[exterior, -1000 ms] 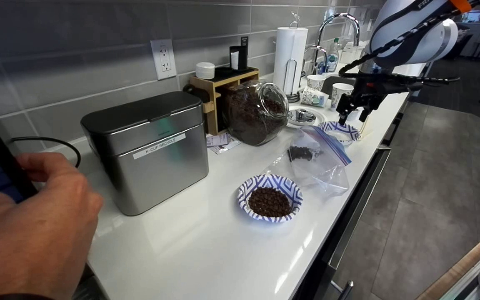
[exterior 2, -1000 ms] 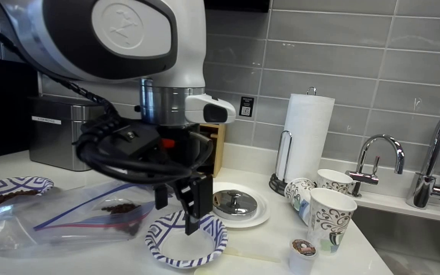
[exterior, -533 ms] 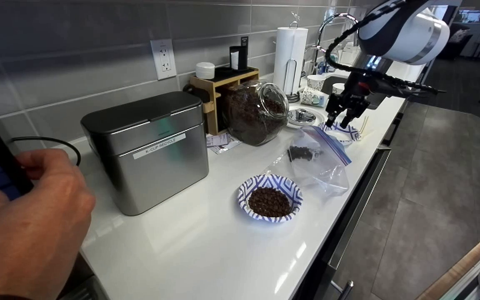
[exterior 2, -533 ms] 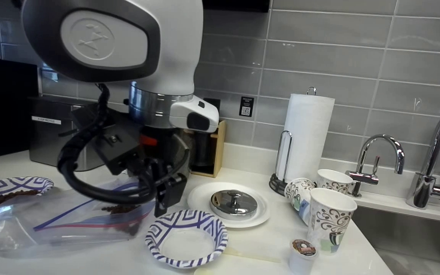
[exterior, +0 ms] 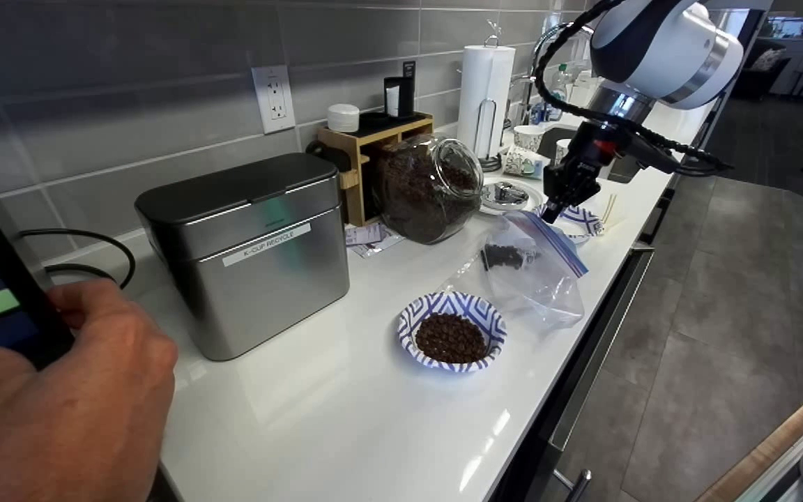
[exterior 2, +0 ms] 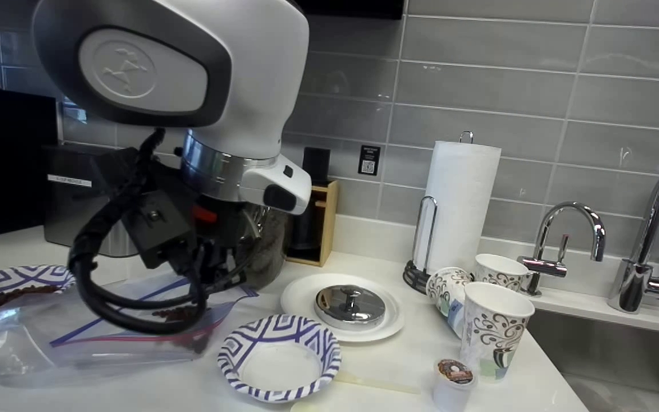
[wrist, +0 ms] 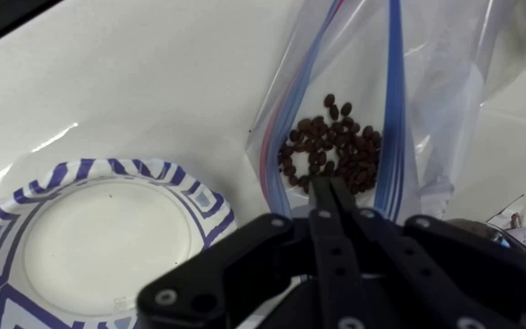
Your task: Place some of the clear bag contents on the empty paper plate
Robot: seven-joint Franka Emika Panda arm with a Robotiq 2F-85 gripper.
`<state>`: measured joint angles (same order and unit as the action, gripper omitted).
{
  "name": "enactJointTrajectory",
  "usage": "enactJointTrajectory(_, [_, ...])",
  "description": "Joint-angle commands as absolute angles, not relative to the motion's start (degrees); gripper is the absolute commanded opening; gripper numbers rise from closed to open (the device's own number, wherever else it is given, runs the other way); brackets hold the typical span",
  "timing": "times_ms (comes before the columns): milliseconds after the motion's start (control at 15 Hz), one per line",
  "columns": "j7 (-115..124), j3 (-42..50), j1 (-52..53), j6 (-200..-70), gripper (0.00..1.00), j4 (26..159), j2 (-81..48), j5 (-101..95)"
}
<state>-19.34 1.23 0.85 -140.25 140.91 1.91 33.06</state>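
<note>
White counter runs beneath my fingers, drawn together, nothing visible between, likely to enter the gaping clear bag where dark beans lie. Left in the wrist view, its rim apart from the bag's edge, sits the paper plate: room, I judge, for carrying.

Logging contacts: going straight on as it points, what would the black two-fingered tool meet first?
Probably the dark brown oval beans inside the open clear plastic zip bag; the tool points there, but with depth unclear, the bag might come first.
</note>
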Motion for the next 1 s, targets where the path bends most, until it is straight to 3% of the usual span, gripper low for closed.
enactJointTrajectory(0, [-21.75, 0.73, 1.09, -138.97, 0.00, 139.68, -0.44, 36.47])
enactJointTrajectory(667, [-25.27, -2.37, 1.11, -142.15, 0.01, 137.81, -5.48, 42.74])
enactJointTrajectory(800, [-25.18, -2.94, 1.10, -142.88, 0.05, 137.26, -6.40, 42.90])
enactJointTrajectory(933, [-24.95, -3.55, 1.10, -143.85, 0.17, 136.69, -7.42, 42.89])
